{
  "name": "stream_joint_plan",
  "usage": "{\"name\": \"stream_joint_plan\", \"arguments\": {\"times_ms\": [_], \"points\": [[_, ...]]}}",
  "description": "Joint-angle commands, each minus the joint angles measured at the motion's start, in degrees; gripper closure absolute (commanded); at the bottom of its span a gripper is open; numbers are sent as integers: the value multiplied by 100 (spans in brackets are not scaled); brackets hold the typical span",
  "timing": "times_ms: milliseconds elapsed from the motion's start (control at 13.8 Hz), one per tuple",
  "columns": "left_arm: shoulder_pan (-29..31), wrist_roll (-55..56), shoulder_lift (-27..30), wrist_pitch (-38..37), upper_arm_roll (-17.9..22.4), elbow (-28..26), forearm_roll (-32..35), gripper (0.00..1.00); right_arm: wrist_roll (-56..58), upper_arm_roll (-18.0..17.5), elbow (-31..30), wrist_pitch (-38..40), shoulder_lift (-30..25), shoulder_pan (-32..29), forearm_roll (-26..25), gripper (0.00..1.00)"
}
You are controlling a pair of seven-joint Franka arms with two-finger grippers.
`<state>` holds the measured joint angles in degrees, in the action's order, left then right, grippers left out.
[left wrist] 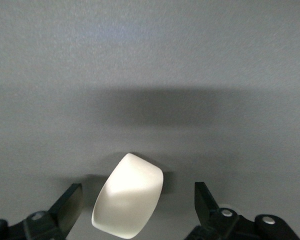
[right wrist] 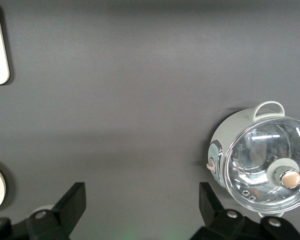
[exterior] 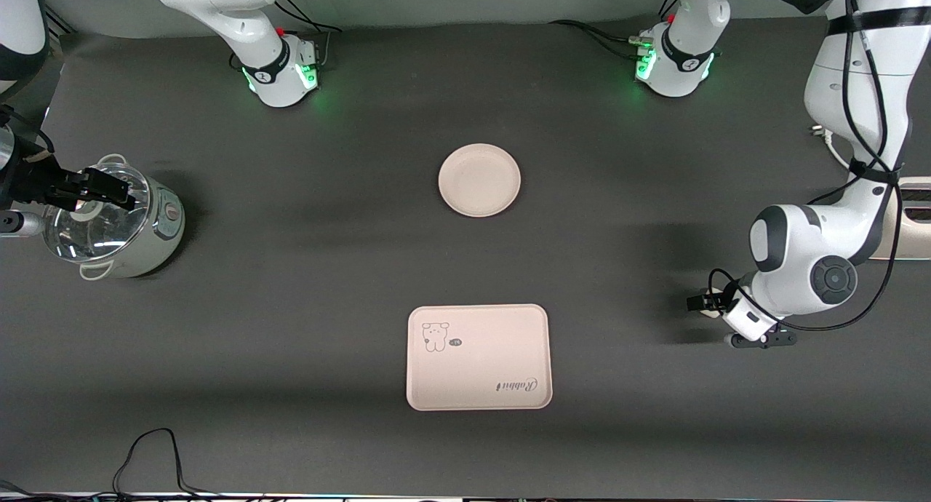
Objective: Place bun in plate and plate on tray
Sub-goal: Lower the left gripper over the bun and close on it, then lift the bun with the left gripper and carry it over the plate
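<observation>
Now the left claw [left wrist: 135, 210] hangs wide open around the bun [left wrist: 128, 197] on the counter [exterior: 291, 269] at the left arm's end, gripping nothing. It should drop lower, then squeeze gently. The right claw [right wrist: 140, 210] waits open near the pot [exterior: 109, 222].

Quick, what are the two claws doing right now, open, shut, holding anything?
Left gripper: open, fingers either side of the bun, not gripping it.
Right gripper: open, empty, waiting over the glass-lidded pot.

Glossy white jointed arms with dark grey joint caps, black cables, green-lit bases, and black two-finger grippers with silver screws.
</observation>
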<state>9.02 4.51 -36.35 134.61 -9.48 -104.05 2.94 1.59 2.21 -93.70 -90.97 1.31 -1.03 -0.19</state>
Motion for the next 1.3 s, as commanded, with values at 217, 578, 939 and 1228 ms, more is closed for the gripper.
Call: {"name": "stream_joint_plan", "arguments": {"times_ms": [217, 578, 939, 1228], "points": [[4, -99, 207, 101, 8, -212, -48, 51, 131, 25, 53, 80, 19, 15, -86, 0], [21, -134, 565, -65, 25, -361, -39, 72, 140, 25, 44, 80, 19, 15, -86, 0], [65, -134, 2321, -2206, 87, -266, -39, 69, 131, 25, 44, 80, 19, 15, -86, 0], [57, -222, 3212, -4429, 60, 725, -39, 70, 140, 25, 36, 80, 19, 15, -86, 0]]}}
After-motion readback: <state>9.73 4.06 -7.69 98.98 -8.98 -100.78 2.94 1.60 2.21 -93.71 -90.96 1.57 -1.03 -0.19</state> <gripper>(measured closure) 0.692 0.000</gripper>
